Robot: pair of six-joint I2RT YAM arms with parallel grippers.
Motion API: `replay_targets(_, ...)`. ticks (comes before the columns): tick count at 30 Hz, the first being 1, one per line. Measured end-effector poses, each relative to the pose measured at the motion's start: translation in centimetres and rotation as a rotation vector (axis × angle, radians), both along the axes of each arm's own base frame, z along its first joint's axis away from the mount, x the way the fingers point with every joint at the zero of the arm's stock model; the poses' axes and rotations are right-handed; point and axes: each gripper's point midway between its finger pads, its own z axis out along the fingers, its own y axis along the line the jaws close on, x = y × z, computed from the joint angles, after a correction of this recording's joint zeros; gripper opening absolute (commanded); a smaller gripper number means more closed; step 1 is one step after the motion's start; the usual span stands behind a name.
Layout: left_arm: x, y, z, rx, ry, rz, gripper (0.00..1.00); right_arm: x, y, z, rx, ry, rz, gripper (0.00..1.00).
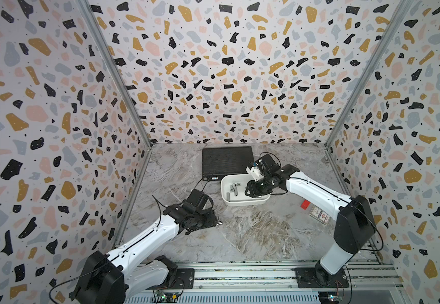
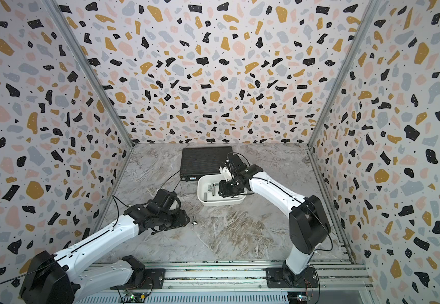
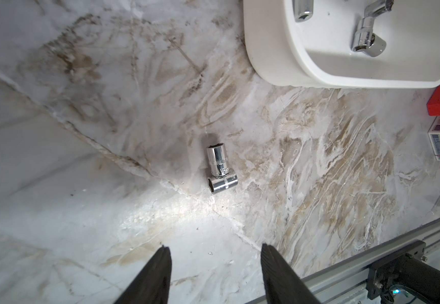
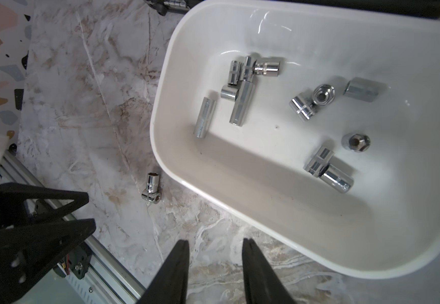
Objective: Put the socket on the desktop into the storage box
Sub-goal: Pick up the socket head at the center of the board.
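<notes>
Low over the desk (image 3: 82, 163), the open, empty left hand (image 3: 213, 247) points at two touching sockets (image 3: 221, 171), bare room around them. By the storage box (image 4: 166, 110) edge hangs the right hand (image 4: 215, 240), slightly open, empty.

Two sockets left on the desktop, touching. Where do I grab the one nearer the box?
Across its barrel toward the end facing the box, left fingers straight down either side. The socket lies flat on the desktop, its other end butting the second socket; avoid that end.
</notes>
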Motion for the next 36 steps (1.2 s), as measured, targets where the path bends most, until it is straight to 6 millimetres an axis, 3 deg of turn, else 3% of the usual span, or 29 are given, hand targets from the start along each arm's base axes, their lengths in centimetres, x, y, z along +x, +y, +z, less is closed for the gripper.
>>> replay_targets(11, -0.1, -0.4, -0.1, 0.059, 0.004, 0.018, 0.62, -6.3, -1.4, 2.8, 0.146, -0.109, 0.13, 0.39)
replay_targets(18, -0.2, -1.0, -1.1, 0.124, 0.024, 0.017, 0.63, -9.2, -2.0, 3.7, 0.213, -0.147, 0.193, 0.4)
replay_targets(25, 0.6, -1.6, -1.6, 0.169, 0.021, 0.022, 0.64, -10.9, -2.4, 3.7, 0.247, -0.159, 0.221, 0.4)
replay_targets(36, 1.3, -2.7, -3.3, 0.246, 0.054, 0.005, 0.62, -11.2, -2.8, 2.7, 0.244, -0.155, 0.22, 0.4)
